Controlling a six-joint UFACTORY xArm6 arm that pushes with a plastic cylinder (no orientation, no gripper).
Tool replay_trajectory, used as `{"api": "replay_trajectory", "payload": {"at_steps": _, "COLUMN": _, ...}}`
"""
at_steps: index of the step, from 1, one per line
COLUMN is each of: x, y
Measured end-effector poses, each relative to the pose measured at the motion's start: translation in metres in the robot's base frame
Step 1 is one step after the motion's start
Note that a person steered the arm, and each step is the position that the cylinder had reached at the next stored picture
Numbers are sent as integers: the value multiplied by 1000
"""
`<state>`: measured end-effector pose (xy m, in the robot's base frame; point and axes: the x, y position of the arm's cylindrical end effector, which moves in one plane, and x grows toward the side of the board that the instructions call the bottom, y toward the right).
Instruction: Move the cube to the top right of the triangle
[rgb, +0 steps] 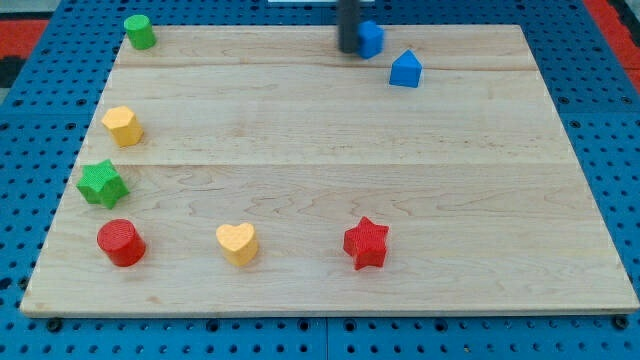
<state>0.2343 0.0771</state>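
A blue cube (372, 38) sits near the view's top edge of the wooden board (330, 170), right of centre. A blue triangle-topped block (405, 69) lies just below and to the right of the cube, a small gap between them. My tip (347, 49) is the dark rod's lower end, touching or nearly touching the cube's left side. The rod hides part of the cube's left face.
A green cylinder (139, 32) stands at the top left corner. A yellow hexagon (122, 125), a green star (102, 184) and a red cylinder (121, 242) line the left edge. A yellow heart (237, 243) and a red star (366, 243) lie near the bottom.
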Motion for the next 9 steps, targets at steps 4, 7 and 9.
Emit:
{"api": "replay_trajectory", "payload": {"at_steps": 4, "x": -28, "y": 13}}
{"api": "replay_trajectory", "payload": {"at_steps": 7, "x": -24, "y": 44}}
{"api": "replay_trajectory", "payload": {"at_steps": 9, "x": 8, "y": -80}}
